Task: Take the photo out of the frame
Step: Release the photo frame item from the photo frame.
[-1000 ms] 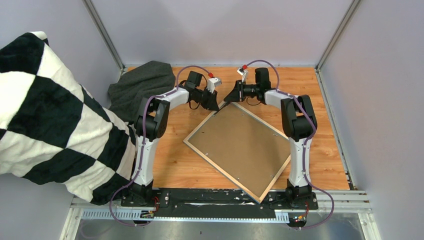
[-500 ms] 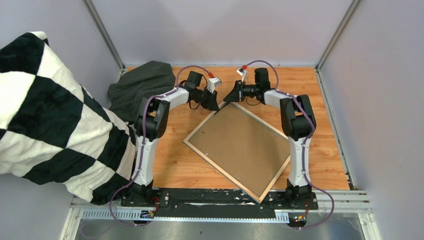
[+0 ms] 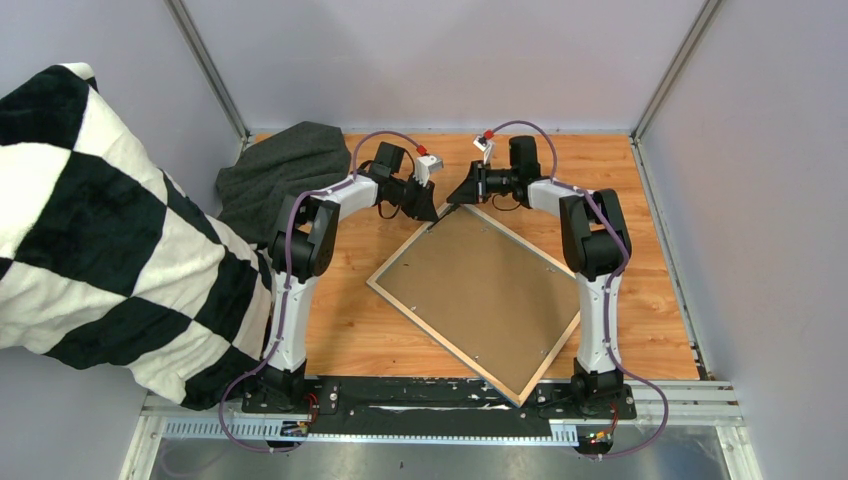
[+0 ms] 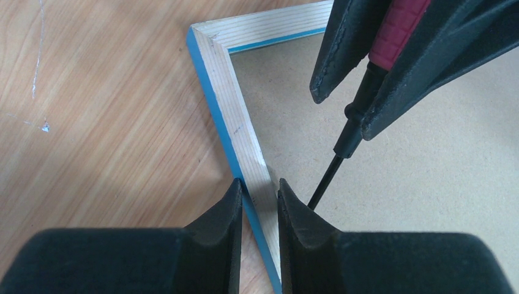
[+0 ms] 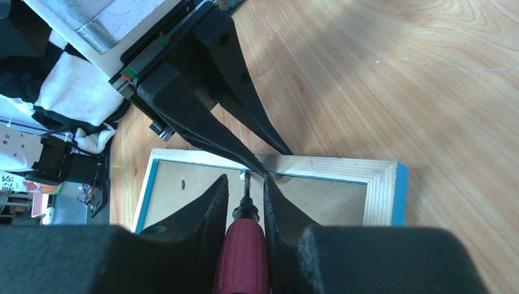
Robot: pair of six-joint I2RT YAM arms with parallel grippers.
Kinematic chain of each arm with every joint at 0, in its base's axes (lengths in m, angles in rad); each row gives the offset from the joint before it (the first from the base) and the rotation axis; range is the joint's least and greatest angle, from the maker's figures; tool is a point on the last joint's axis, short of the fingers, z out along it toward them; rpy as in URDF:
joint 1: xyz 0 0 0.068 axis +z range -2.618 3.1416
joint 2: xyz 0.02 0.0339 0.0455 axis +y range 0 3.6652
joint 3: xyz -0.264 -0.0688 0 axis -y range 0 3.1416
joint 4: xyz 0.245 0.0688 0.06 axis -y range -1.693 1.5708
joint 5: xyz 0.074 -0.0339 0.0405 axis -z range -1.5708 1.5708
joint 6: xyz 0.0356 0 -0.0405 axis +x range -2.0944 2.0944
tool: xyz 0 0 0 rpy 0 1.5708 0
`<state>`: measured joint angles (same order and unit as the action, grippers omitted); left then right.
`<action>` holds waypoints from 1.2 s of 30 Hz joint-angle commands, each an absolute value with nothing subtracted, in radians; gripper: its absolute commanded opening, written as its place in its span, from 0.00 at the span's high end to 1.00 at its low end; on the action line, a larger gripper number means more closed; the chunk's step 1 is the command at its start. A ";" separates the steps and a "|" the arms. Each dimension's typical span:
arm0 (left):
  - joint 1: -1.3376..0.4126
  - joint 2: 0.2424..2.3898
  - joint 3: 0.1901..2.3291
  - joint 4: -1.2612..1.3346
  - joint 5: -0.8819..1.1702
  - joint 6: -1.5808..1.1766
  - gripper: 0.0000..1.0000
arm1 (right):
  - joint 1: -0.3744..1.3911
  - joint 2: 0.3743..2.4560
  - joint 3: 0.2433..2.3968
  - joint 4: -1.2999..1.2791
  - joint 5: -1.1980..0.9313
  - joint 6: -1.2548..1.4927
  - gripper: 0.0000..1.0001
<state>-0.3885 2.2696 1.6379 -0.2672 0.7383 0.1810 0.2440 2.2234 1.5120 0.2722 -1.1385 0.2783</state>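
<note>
Warm wood-grain bench [image 3: 660, 290] carries the thin rectangular frame [image 3: 444, 345] face down at its middle, matt brown backing board [image 3: 480, 295] up. The long axis runs far-left to near-right. Left gripper [image 4: 259, 187] pinches the pale wooden rail by the far corner. Right gripper [image 5: 245, 180] clamps a red-handled screwdriver [image 5: 243, 245]. Nothing has shifted since earlier.

The two pincers crowd each other. The left gripper [image 4: 258, 187] straddles a rail of the frame [image 4: 235, 116]. Just beside its inner finger, the screwdriver [image 4: 352, 125] clamped in the right gripper [image 5: 245, 180] slants down to the backing board [image 3: 480, 290], leaving only a narrow gap between them. Outward of the left gripper lies bare table [image 3: 660, 200], then a grey cloth [image 3: 280, 170] and a checked blanket [image 3: 90, 230]. Behind the right gripper the tabletop is open.
</note>
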 commanded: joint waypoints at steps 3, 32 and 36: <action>-0.453 2.367 1.579 -0.463 0.805 0.213 1.00 | 0.285 2.328 1.556 0.160 -1.146 0.253 1.00; -0.453 2.367 1.580 -0.465 0.805 0.213 1.00 | 0.241 2.335 1.250 0.910 -1.131 0.681 1.00; -0.453 2.367 1.580 -0.463 0.806 0.213 1.00 | 0.250 2.361 1.295 0.863 -1.182 0.643 1.00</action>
<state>-0.3885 2.2696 1.6379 -0.2676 0.7387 0.1829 0.1989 2.2936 1.2694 0.9012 -1.1454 0.6842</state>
